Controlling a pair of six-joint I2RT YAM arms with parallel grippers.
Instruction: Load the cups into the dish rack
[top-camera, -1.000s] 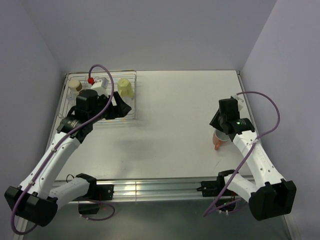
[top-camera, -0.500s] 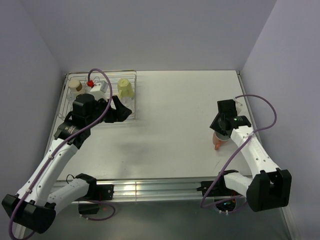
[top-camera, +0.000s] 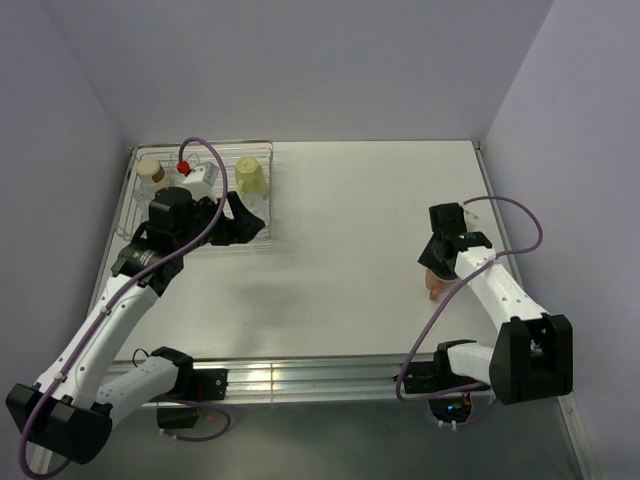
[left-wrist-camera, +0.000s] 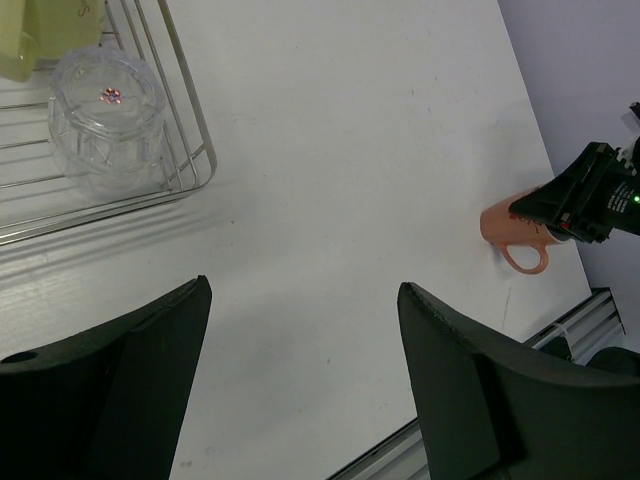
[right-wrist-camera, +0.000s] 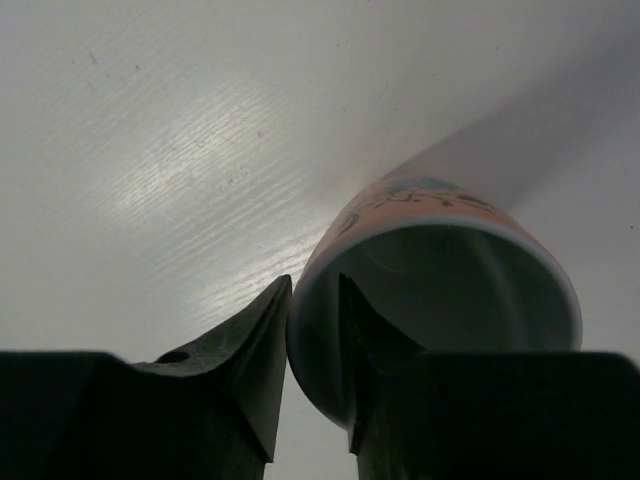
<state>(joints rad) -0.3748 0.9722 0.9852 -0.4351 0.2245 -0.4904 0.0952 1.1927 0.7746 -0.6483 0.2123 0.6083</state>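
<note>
Cups (top-camera: 250, 177), at least three, sit in the dish rack (top-camera: 271, 195) at far left; the orange mug (left-wrist-camera: 510, 228), not yet loaded, stands upright at right, rim nipped by the right gripper (right-wrist-camera: 315, 300), as the left gripper (left-wrist-camera: 300, 330) gapes empty.

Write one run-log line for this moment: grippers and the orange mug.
left gripper: open, empty, by dish rack | right gripper: shut on rim of orange mug | mug: standing upright on table

No text could be read anywhere; the orange-salmon mug (right-wrist-camera: 440, 280) at the right bore a small print, too blurred to make out.
</note>
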